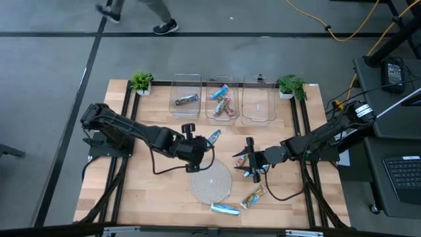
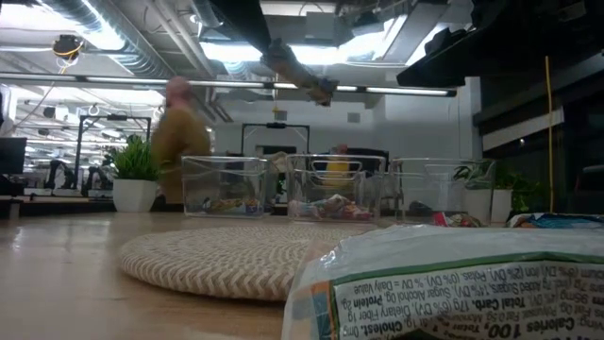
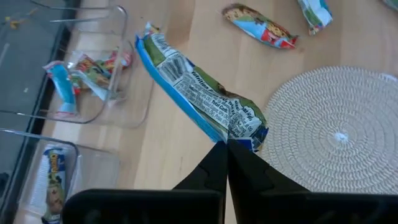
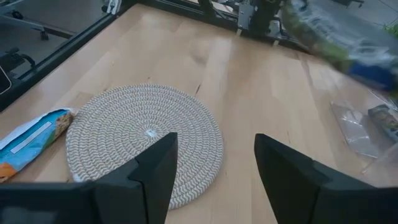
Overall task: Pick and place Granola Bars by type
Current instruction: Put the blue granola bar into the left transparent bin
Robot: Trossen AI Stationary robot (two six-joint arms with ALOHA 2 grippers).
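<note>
Hanging above the bare wood between the round woven mat [image 1: 211, 182] and the three clear bins [image 1: 223, 105], a blue granola bar [image 3: 202, 96] is clamped by one end in the left gripper [image 3: 226, 149], while the right gripper [image 4: 214, 155] is held spread, unloaded, beside the mat.

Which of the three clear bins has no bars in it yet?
The clear bin nearest the right-hand plant; the other two hold bars.
</note>
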